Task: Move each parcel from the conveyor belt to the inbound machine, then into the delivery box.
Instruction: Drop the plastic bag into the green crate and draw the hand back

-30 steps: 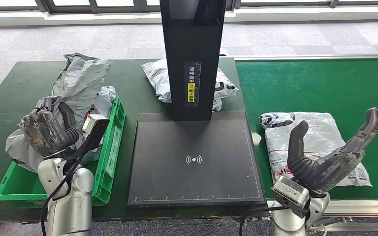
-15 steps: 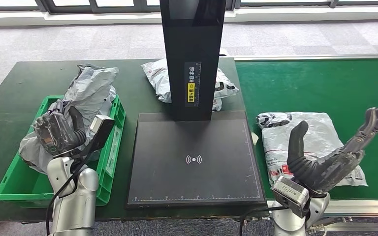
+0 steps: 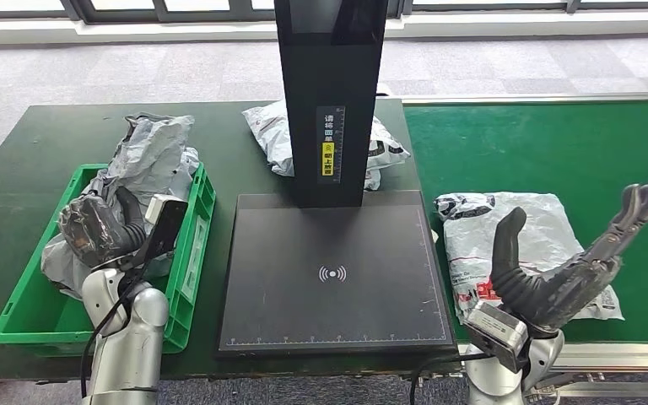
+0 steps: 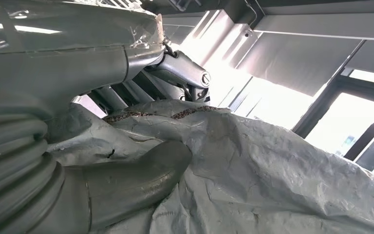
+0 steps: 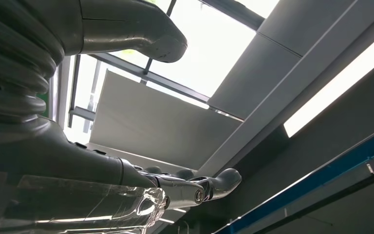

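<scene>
Final step in hand: left hand (image 3: 101, 229) gripping grey parcel (image 3: 148, 156) low over green box (image 3: 187, 253). Next: release into box. Right hand (image 3: 569, 257) spread, empty, above white parcel (image 3: 519, 236) on belt (image 3: 557, 143).

Two silver forearms, left forearm (image 3: 126, 337) and right forearm (image 3: 506, 380), each cylindrical with a glossy metallic finish. A black cable (image 3: 105, 325) runs along the left forearm; another black cable (image 3: 439, 364) loops at the base of the right. Each wrist carries a small boxy camera unit, light grey with a dark face: left camera (image 3: 164, 221), right camera (image 3: 496, 335). Left hand (image 3: 97, 229): dark grey, under clear plastic film. Right hand (image 3: 561, 270): dark grey to black, with a thick thumb and slender segmented fingers. Wrist views: grey ribbed cover (image 4: 9, 161), smooth grey thumb (image 4: 136, 170), metal finger links with a slotted screw (image 4: 205, 78).
</scene>
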### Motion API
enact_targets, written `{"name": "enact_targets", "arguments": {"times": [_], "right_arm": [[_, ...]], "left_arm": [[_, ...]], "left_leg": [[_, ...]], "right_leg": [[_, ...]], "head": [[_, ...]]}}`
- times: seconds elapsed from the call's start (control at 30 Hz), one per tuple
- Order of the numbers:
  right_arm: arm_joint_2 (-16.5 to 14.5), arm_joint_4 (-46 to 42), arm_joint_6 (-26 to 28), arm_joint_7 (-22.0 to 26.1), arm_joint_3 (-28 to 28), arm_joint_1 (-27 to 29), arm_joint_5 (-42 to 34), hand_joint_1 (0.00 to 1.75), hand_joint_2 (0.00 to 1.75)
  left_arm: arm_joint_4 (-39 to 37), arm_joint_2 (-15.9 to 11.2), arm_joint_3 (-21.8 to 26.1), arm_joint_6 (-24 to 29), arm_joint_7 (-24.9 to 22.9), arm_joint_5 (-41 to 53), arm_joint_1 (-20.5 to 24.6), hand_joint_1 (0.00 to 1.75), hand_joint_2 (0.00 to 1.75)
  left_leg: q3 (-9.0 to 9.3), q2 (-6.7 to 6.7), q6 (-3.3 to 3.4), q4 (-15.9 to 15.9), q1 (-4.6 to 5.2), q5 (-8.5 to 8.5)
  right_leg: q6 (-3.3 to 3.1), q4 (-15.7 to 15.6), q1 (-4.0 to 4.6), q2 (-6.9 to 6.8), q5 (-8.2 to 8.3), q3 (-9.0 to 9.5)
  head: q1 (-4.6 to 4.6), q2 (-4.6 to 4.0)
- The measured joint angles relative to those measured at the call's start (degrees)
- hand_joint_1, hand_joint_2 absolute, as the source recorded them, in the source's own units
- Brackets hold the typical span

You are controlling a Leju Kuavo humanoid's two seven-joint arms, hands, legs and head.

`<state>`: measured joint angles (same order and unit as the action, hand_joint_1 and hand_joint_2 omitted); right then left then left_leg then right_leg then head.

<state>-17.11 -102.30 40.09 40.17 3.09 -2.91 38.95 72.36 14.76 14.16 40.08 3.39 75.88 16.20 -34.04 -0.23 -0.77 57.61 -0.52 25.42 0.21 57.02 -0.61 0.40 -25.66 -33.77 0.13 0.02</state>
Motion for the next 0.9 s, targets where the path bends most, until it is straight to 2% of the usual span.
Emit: {"name": "enact_targets", "arguments": {"times": [0.03, 0.07, 0.2, 0.33, 0.73, 0.9], "right_arm": [[0.0, 0.0, 0.0, 0.0, 0.0, 0.0, 0.0, 0.0, 1.75], [0.0, 0.1, 0.0, 0.0, 0.0, 0.0, 0.0, 0.0, 1.75], [0.0, 0.3, 0.0, 0.0, 0.0, 0.0, 0.0, 0.0, 1.75], [0.0, 0.4, 0.0, 0.0, 0.0, 0.0, 0.0, 0.0, 1.75], [0.0, 1.6, 0.0, 0.0, 0.1, -0.2, -0.7, 0.0, 1.75], [0.0, 2.9, 0.0, 0.0, 0.1, -0.3, -1.4, 0.0, 1.75]], "left_arm": [[-0.1, -0.1, 0.0, 0.0, -0.2, 0.0, 0.0, 1.41, 1.75], [-0.2, -0.2, 0.0, 0.0, -0.5, 0.0, 0.0, 1.41, 1.75], [-0.4, -0.4, 0.0, 0.0, -1.1, 0.1, 0.1, 0.0, 1.75], [-0.1, -0.4, 0.6, 0.0, -0.3, -0.6, 0.1, 0.0, 1.75], [5.5, 3.3, 10.1, 0.0, 13.0, -11.8, 0.3, 0.0, 1.75], [7.1, 4.2, 12.6, 0.0, 14.7, -16.6, 0.7, 0.0, 1.75]], "left_leg": [[0.0, 0.0, 0.0, 0.0, 0.0, 0.0], [0.0, 0.0, 0.0, 0.0, 0.0, 0.0], [0.0, 0.0, 0.0, 0.0, 0.0, 0.0], [-0.01, 0.0, 0.0, 0.0, 0.0, 0.0], [-0.01, -0.01, 0.0, 0.0, 0.0, 0.0], [-0.02, -0.05, 0.0, 0.0, 0.0, 0.0]], "right_leg": [[0.0, 0.0, 0.0, 0.0, 0.0, 0.0], [0.0, 0.0, 0.0, 0.0, 0.0, 0.0], [0.0, 0.0, 0.0, 0.0, 0.0, 0.01], [0.0, 0.0, 0.0, 0.0, 0.0, 0.01], [0.0, 0.0, 0.0, 0.0, -0.01, 0.0], [0.0, 0.0, 0.01, -0.06, -0.01, 0.03]], "head": [[0.0, 0.0], [0.0, 0.0], [0.0, 0.0], [0.0, 0.0], [-0.01, 0.0], [0.0, 0.0]]}}
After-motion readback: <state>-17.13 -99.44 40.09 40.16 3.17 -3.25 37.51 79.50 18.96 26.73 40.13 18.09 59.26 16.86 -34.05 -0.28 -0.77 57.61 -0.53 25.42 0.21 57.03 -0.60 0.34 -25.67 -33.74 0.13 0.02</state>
